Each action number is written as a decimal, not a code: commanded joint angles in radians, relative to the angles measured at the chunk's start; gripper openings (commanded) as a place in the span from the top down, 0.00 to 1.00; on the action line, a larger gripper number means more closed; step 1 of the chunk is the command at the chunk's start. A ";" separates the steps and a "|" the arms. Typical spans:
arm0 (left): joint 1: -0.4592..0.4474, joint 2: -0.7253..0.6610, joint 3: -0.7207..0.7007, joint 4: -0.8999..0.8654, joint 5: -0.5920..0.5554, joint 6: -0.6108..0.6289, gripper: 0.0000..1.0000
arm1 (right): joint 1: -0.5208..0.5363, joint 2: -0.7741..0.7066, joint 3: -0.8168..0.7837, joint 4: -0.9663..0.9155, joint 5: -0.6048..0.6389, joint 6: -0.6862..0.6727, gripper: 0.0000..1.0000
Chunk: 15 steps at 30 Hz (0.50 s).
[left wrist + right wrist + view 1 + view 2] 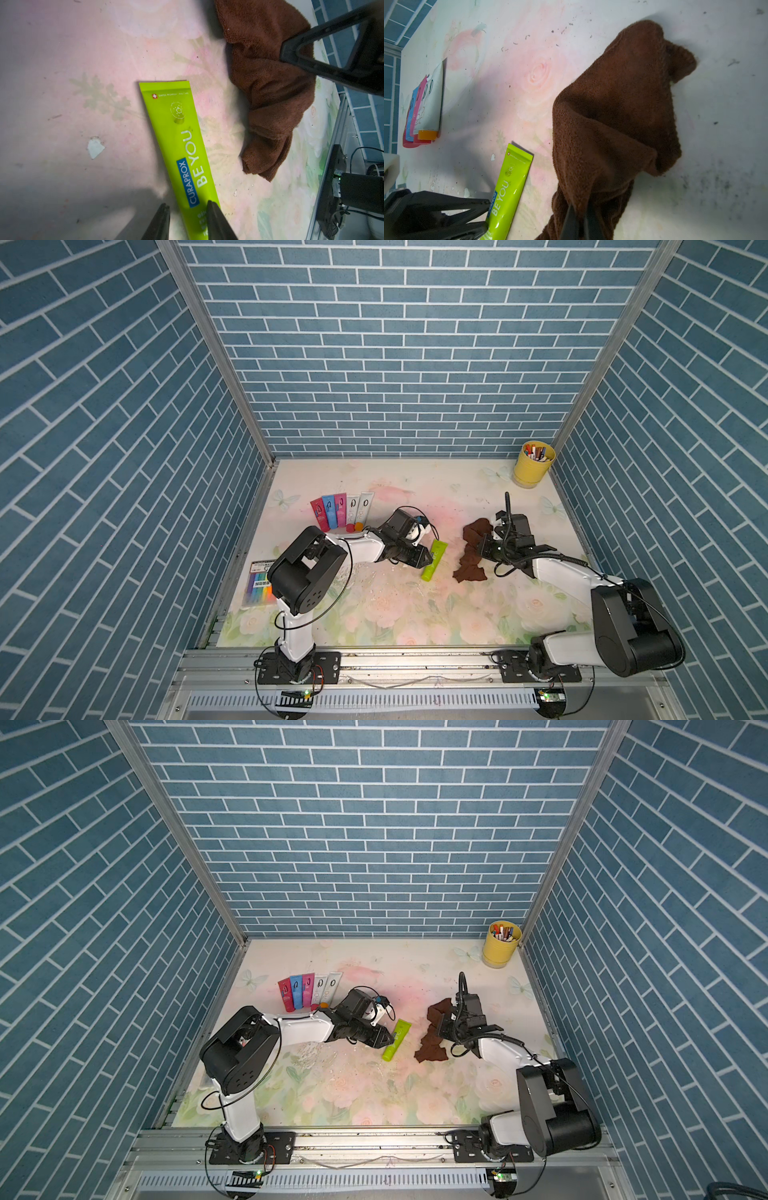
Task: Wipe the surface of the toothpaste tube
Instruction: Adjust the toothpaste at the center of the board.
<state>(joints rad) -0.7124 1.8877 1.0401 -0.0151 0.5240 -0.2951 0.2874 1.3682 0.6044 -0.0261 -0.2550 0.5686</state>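
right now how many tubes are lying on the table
6. The green toothpaste tube lies mid-table at the left gripper. Five tubes lie fanned near the far left: red, blue, pink, two whitish. Others may be hidden.

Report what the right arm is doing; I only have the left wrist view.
Observer: The right gripper is shut on a fold of the brown cloth, beside the green tube and not on it.
Operator: List what lies behind the left arm.
Observer: Five tubes lie side by side in a row, caps toward the robot.
Operator: Check the far right corner.
Observer: A yellow cup full of pens stands there, well away from both arms.
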 commanded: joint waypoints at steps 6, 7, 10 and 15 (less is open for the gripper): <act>-0.027 0.059 0.049 -0.055 -0.038 0.017 0.61 | -0.002 -0.009 -0.006 0.012 -0.035 -0.018 1.00; -0.030 0.065 0.051 -0.058 -0.043 0.017 0.61 | -0.002 -0.011 -0.007 0.012 -0.035 -0.018 1.00; -0.039 0.078 0.060 -0.073 -0.061 0.022 0.65 | -0.002 -0.015 -0.007 0.011 -0.035 -0.018 1.00; -0.047 0.081 0.069 -0.108 -0.115 0.031 0.83 | -0.002 -0.015 -0.005 0.012 -0.040 -0.018 1.00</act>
<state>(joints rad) -0.7540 1.9377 1.1110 -0.0444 0.4866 -0.2867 0.2874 1.3685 0.6044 -0.0223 -0.2783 0.5686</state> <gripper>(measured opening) 0.185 0.055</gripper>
